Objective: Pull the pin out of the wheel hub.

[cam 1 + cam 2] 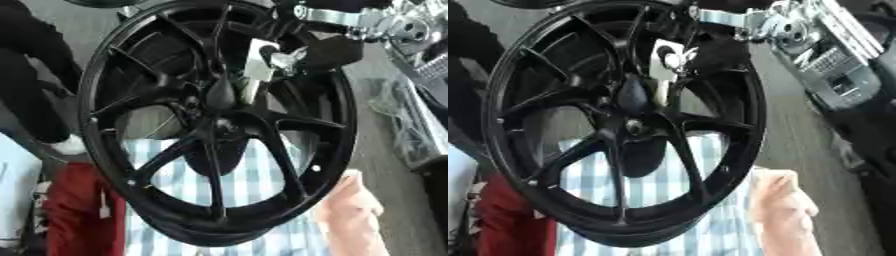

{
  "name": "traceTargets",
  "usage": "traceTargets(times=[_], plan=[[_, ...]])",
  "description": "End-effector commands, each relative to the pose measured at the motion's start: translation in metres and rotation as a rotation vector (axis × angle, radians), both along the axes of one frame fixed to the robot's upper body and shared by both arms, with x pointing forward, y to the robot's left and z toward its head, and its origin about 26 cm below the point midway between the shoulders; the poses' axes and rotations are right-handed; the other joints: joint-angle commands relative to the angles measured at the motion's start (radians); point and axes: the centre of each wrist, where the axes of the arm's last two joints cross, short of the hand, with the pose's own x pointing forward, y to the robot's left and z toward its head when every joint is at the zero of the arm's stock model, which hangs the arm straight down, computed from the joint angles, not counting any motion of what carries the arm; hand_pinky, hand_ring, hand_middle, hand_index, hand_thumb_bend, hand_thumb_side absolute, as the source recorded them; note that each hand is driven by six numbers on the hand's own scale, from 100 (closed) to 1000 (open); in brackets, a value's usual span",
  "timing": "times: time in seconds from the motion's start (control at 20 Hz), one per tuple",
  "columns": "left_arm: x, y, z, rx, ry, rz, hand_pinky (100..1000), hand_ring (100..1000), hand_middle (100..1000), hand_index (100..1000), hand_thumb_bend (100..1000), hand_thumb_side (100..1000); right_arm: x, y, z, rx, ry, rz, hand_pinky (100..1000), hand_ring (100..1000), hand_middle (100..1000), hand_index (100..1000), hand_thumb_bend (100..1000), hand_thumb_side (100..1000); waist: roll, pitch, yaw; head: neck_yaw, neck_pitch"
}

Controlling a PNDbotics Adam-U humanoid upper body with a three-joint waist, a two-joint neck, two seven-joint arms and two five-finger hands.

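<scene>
Checked cloth (262,200), blue and white, is lying nearest the viewer at the bottom of both views and showing through the lower gaps of the wheel. A peach-pink cloth is lying by the lower right of the wheel's rim; a red garment (74,210) is showing at the lower left, just beside the rim.

The wheel (219,125), black with slim spokes, is lying face up and filling most of each view, with its lower edge sitting over the cloth. Its hub (630,125) is lying at the middle, where the spokes are meeting. A dark, drop-shaped pin (633,95) is standing just above the hub, pointing upward; whether it is still seated in the hub cannot be told.

Above the pin, the robot's right hand (328,52) is reaching in from the upper right, its black fingers lying in front of the upper spokes and its silver wrist joint (337,17) showing by the top edge. A pale silver part (667,60) is sitting between this hand and the pin. Whether the fingers are apart, together or clamped on anything cannot be told.

Grey floor (376,150) is running behind the wheel on the right, and metal equipment (833,60) is lying farthest back at the upper right.
</scene>
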Motion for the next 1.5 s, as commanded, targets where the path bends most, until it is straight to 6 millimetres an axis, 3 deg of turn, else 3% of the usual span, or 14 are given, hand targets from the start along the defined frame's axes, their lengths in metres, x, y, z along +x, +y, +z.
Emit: traceTargets(times=[0.05, 0.75, 1.5], plan=[[-0.002, 0.006, 0.012, 0.031, -0.02, 0.011, 761, 771, 734, 778, 170, 831, 0.001, -0.004, 0.007, -0.009, -0.027, -0.01, 796, 814, 784, 925, 100, 808, 0.004, -0.013, 0.003, -0.005, 0.006], [-0.002, 0.006, 0.011, 0.035, -0.015, 0.012, 763, 772, 730, 777, 169, 837, 0.005, -0.006, -0.001, -0.028, -0.009, -0.015, 794, 810, 779, 923, 100, 881, 0.002, -0.006, 0.006, -0.009, 0.006], [-0.003, 0.006, 0.01, 0.038, -0.013, 0.012, 768, 769, 729, 778, 169, 839, 0.01, -0.008, -0.008, -0.036, -0.003, -0.029, 781, 797, 766, 916, 100, 825, 0.001, -0.001, 0.011, -0.016, 0.006]])
